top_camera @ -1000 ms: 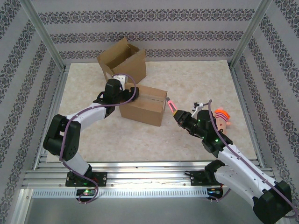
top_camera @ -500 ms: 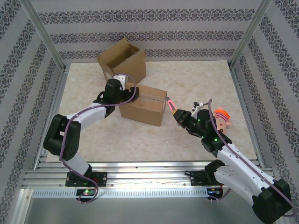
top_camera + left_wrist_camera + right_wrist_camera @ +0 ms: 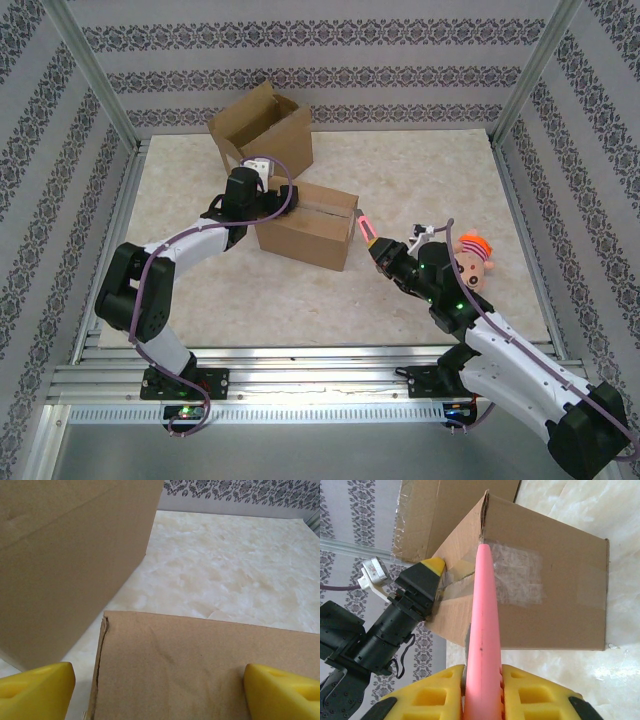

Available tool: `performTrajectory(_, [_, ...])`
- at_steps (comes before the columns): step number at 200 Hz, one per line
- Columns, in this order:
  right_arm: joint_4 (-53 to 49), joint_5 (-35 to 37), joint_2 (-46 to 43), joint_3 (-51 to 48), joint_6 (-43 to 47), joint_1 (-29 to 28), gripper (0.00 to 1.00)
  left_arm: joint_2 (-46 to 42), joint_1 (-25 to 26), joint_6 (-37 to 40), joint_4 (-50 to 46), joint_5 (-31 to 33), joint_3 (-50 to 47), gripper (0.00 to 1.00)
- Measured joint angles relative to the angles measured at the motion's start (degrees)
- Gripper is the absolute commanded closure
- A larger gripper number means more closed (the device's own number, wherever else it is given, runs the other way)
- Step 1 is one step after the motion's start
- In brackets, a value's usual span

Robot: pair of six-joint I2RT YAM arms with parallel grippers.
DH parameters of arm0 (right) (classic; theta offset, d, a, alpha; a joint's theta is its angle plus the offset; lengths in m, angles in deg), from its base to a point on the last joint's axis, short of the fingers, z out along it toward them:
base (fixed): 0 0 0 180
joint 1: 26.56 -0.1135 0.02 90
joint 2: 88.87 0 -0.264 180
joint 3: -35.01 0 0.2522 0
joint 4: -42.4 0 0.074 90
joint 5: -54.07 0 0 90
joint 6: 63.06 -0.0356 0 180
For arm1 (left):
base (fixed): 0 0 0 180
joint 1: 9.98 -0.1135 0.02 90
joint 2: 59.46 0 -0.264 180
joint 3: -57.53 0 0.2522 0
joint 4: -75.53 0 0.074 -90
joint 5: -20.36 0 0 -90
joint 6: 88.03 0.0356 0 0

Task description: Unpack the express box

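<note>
The express box [image 3: 305, 225] is a shut cardboard box, taped along its seam, in the middle of the table. My left gripper [image 3: 268, 190] stands open over its left end. In the left wrist view the yellow fingertips [image 3: 35, 690] sit wide apart, with the box top [image 3: 200, 665] between them. My right gripper [image 3: 482, 680] is shut on a pink pointed tool [image 3: 484, 610]. The tool's tip touches the upper edge of the box's taped right end [image 3: 520, 575]. From above, the pink tool [image 3: 366, 226] reaches from the right gripper [image 3: 385, 250] to the box.
A second cardboard box [image 3: 262, 135] stands open behind the left gripper, close to it [image 3: 65, 555]. A small doll with orange hair [image 3: 472, 258] lies right of the right arm. Bare marble table [image 3: 420, 170] stretches to the back right.
The right arm's wrist has shifted slightly left and toward the near edge, while the pink tool's tip stays at the box's right end. The left arm has not moved.
</note>
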Motion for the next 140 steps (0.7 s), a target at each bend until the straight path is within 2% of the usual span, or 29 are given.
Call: performTrajectory(140, [1.5,4.3,-0.9,-1.8,-3.1,-5.0,1.0,0.8,0.0,-0.2,0.1,-0.2,0.7,0.14])
